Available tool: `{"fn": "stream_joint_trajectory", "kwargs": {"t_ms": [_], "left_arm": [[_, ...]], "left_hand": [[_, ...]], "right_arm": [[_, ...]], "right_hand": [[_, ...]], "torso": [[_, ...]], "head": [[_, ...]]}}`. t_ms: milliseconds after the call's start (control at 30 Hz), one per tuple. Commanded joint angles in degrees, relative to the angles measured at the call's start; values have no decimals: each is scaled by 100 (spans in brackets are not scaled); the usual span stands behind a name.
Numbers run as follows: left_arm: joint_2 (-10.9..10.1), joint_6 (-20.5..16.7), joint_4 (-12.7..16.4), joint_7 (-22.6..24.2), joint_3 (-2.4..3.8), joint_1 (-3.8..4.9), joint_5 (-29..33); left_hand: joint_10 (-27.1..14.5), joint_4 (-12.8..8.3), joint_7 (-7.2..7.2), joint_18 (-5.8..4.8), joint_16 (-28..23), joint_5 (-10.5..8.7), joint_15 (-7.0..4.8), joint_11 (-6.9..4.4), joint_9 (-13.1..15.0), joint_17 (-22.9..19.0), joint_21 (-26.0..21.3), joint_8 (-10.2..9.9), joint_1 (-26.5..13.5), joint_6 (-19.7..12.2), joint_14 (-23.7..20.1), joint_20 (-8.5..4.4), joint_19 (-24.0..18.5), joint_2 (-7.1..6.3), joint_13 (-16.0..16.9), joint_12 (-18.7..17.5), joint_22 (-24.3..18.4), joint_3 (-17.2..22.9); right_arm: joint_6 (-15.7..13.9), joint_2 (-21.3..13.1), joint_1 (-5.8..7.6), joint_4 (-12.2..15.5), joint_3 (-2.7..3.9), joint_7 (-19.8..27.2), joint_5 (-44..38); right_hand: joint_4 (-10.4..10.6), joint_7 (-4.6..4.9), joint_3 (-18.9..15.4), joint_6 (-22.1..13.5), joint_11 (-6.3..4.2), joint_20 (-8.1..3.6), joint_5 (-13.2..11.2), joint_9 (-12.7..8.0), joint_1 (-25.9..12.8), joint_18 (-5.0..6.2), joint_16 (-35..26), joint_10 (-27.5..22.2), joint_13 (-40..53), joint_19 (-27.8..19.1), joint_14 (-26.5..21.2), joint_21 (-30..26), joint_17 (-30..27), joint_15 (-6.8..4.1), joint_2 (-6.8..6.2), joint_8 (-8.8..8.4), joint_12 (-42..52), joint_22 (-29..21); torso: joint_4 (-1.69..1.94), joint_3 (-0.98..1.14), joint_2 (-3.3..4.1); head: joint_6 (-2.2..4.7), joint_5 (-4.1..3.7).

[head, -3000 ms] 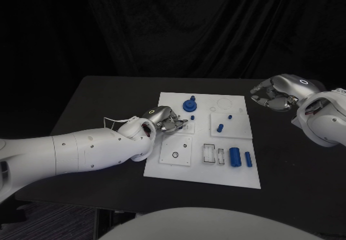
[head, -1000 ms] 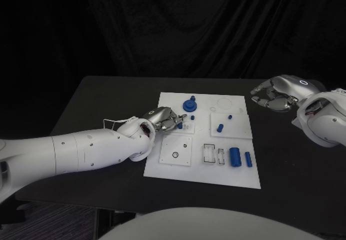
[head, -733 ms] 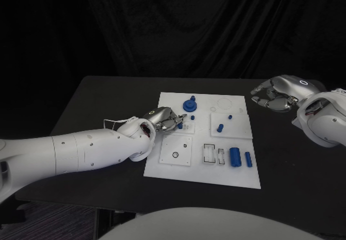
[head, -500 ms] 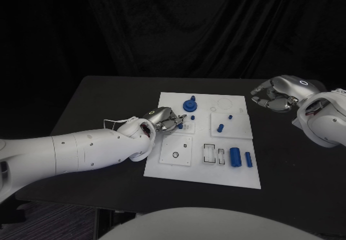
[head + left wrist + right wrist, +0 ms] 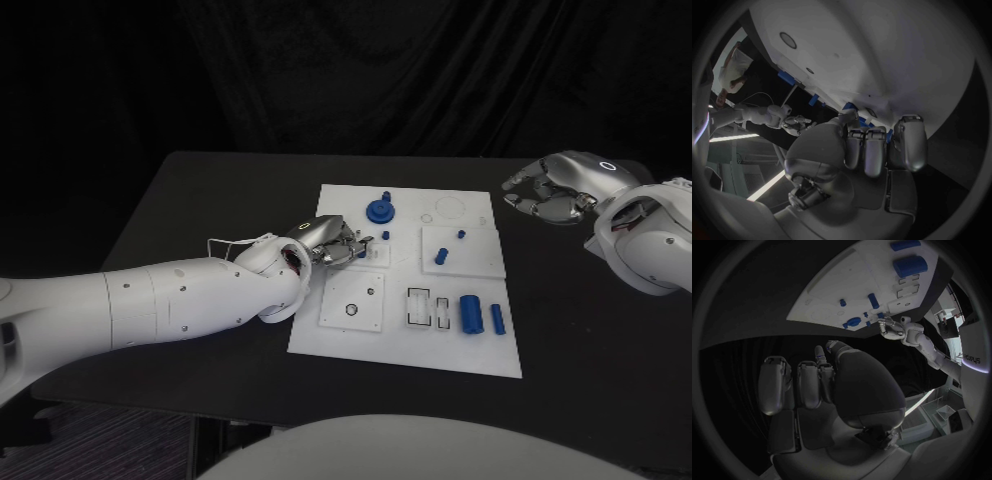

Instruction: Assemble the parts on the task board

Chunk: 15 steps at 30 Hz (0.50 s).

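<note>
The white task board (image 5: 411, 352) lies mid-table. My left hand (image 5: 332, 243) hovers over the board's left side, fingers curled, and seems to pinch a small blue part (image 5: 362, 246) at its fingertips. In the left wrist view blue (image 5: 852, 107) shows behind the curled fingers (image 5: 870, 150). A blue round part with a peg (image 5: 379, 210) stands at the far side, with small pegs (image 5: 441, 256) in the middle. A thick blue cylinder (image 5: 469, 311) and a thin one (image 5: 496, 319) lie near the right. My right hand (image 5: 552, 196) hangs curled and empty beyond the board's far right corner.
The board has a round hole (image 5: 355, 309) and two rectangular slots (image 5: 418, 308) at the near side. Black table (image 5: 216, 200) lies bare left of the board. In the right wrist view the board (image 5: 854, 285) and my left hand (image 5: 892, 329) are ahead.
My left hand has stayed in place over the board's left side. The right hand has stayed in place.
</note>
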Motion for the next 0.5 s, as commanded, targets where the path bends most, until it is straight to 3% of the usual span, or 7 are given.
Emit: {"fn": "stream_joint_trajectory", "kwargs": {"t_ms": [33,300,333,500], "left_arm": [[15,114,4,85,3,-8,31],[0,12,15,113,3,-8,15],[-15,-47,32,123,3,-8,-6],[-201,-466,256,224,4,-6,-203]], "left_hand": [[595,2,-4,29,15,-36,-27,-51,499,1509,-14,-53,22,-62,596,-21,5,-68,1504,15,1063,31],[595,20,17,30,15,-189,-16,-35,436,1509,-30,-284,-6,-237,596,-15,-4,-86,1504,15,1060,71],[595,19,25,25,15,-446,-10,-28,431,1509,-12,-297,-86,-240,596,-9,9,-142,1504,15,1067,31],[595,15,17,13,15,-633,-15,-35,431,1509,47,-282,-158,-201,596,-10,53,-260,1504,15,1086,-47]], "right_arm": [[34,-8,-16,8,4,-107,-16],[25,-18,-16,13,4,-109,-16],[21,-21,-16,14,4,-106,-16],[2,-53,-16,22,4,-100,-16]], "right_hand": [[3,0,44,-17,6,37,22,-8,22,69,-24,-34,-307,136,296,-37,-9,14,-35,-23,-31,1120],[3,0,44,-17,6,37,22,-8,22,69,-24,-34,-307,136,296,-37,-9,14,-35,-23,-31,1120],[3,0,44,-17,6,37,22,-8,22,69,-24,-34,-307,136,296,-37,-9,14,-35,-23,-31,1120],[-13,1,62,-21,5,36,19,-12,28,70,-28,-37,-313,134,295,-44,-16,12,-33,-30,-35,1118]], "torso": [[-1,5,0],[-4,4,-3],[-5,4,-3],[-2,1,-4]], "head": [[1,-2],[1,8],[1,17],[1,45]]}}
